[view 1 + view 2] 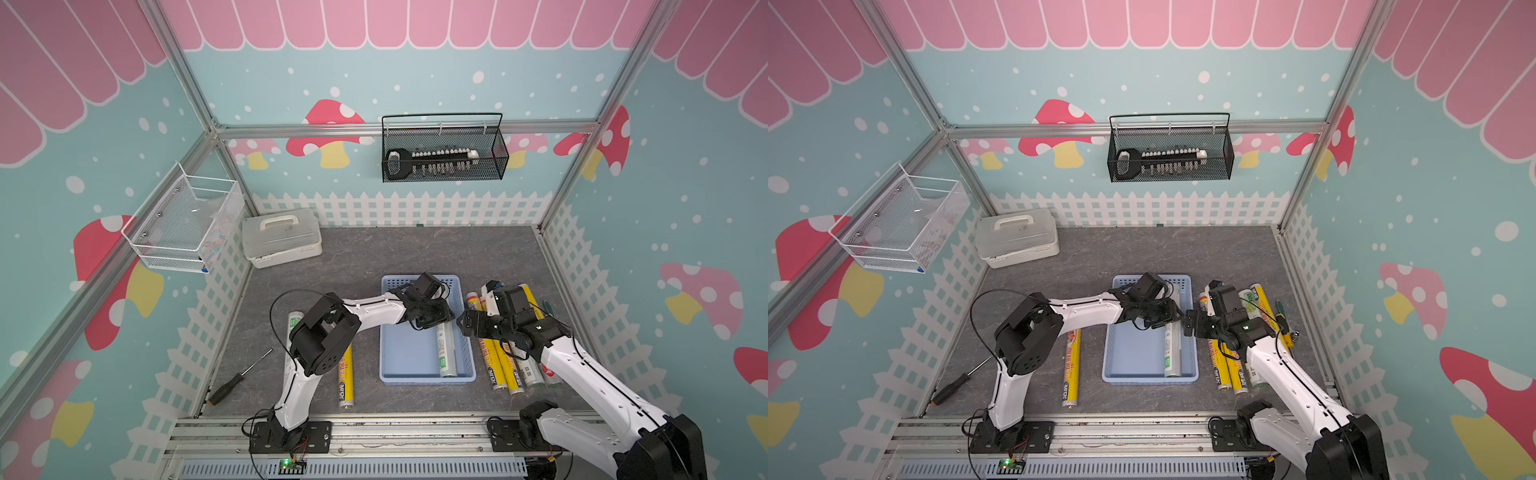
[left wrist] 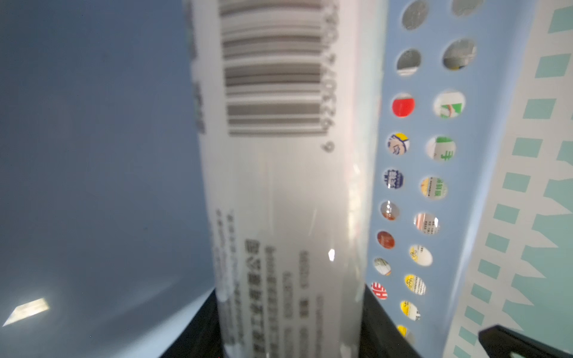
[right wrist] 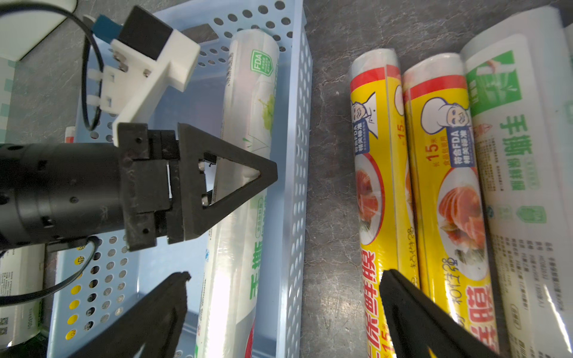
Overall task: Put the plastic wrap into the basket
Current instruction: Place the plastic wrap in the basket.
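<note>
**A:** Both top views first. Where is the left gripper (image 1: 435,318)?

**B:** Down inside the basket (image 1: 405,365), on the clear roll (image 1: 445,353). That roll lies flat along the basket's right wall. From above, the arm hides the jaws.

**A:** And the right gripper (image 1: 462,324)?

**B:** Just outside that wall, nose towards the left one and close to it. Under its arm the yellow rolls (image 1: 494,365) lie side by side on the table (image 1: 374,257), beside the basket. A lone yellow roll (image 1: 345,378) lies on the table to the basket's left.

**A:** The left wrist view?

**B:** The clear roll (image 2: 285,186) fills the middle, barcode facing the lens. It runs between the two black fingers (image 2: 376,328), which press on it from either side, so the gripper is clamped on it. The basket's (image 2: 423,124) holed wall stands just beside the roll.

**A:** The right wrist view?

**B:** The left gripper (image 3: 269,175) reaches across the basket (image 3: 297,155), with one triangular finger over the clear roll (image 3: 248,93). I cannot see the other finger. The right gripper (image 3: 285,276) is spread wide with nothing between its fingers. One finger is over the basket's floor and the other over the nearest of the yellow rolls (image 3: 381,186). Whether that one touches the roll, I cannot tell. A green-labelled roll (image 3: 521,155) lies against the yellow ones.
</note>
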{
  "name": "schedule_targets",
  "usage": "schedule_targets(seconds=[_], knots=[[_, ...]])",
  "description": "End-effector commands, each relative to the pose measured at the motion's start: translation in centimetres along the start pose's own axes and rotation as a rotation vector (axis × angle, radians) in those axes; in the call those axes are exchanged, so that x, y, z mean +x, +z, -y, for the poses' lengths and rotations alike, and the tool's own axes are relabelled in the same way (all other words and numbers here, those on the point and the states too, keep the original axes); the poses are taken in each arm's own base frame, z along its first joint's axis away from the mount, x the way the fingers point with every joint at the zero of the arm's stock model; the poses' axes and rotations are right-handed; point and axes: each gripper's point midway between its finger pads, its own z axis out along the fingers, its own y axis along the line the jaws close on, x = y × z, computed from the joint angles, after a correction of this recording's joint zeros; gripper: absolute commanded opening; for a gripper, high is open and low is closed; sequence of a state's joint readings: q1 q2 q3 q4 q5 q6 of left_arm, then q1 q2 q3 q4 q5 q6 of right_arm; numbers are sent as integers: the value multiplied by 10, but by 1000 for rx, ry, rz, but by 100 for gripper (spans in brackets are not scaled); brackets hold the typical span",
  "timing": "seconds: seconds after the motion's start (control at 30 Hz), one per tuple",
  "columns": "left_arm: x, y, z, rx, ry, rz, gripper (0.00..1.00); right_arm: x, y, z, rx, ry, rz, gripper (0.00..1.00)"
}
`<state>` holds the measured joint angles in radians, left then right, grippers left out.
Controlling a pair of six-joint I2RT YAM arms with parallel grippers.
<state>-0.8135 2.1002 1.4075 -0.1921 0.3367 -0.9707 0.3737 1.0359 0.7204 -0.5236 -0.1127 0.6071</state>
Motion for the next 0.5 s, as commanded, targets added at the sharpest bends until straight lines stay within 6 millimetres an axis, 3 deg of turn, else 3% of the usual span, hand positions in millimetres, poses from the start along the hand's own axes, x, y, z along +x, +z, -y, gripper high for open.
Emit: schedule_targets(seconds=[0.0,0.07,0.27,0.47], knots=[[-8,-3,32,101,7,9,47,4,0,5,16,15,5,99],[-8,-3,31,99,-2,11,55,4,0,6,17,19,3,99],[-7,-9,35,109,-1,17,63,5,-1,7,20,25,7,99],[-4,-17,40,137,-6,13,62,4,-3,6,18,32,12,99]])
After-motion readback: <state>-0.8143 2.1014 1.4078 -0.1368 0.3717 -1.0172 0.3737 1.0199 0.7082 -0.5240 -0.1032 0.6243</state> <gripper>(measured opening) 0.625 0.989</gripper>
